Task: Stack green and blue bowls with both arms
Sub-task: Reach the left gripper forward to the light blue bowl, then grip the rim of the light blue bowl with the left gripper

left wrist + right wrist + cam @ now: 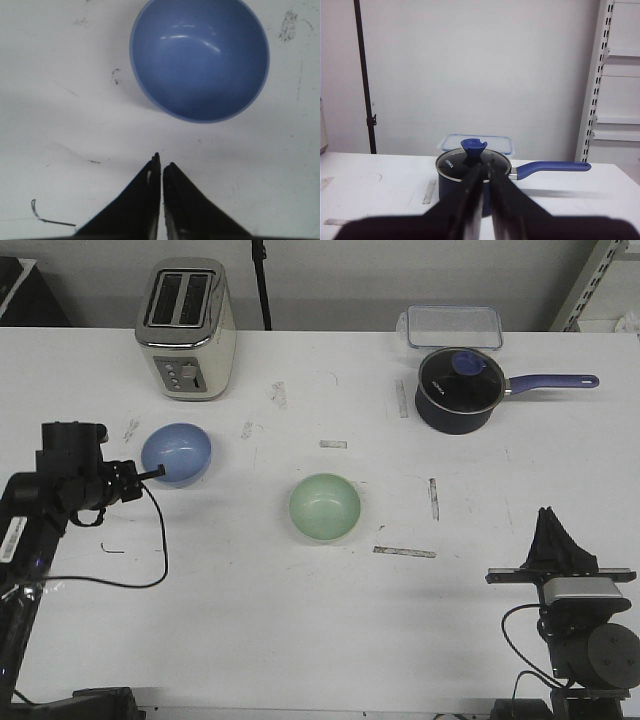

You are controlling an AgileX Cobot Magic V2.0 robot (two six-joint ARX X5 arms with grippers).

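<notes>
The light blue bowl [177,453] sits upright on the white table at the left. It shows in the upper middle of the left wrist view [200,57]. My left gripper [160,472] is shut and empty, its tips just short of the bowl's near rim; in its own view the gripper [162,162] has its two fingers nearly together. The pale green bowl [325,507] sits upright near the table's middle, apart from both arms. My right gripper [549,515] is shut and empty at the front right, far from both bowls; its own view shows the gripper [484,167] pointing at the saucepan.
A cream toaster [187,328] stands at the back left. A dark lidded saucepan [458,389] with a blue handle sits at the back right, with a clear plastic box [452,326] behind it. Tape strips [404,552] mark the table.
</notes>
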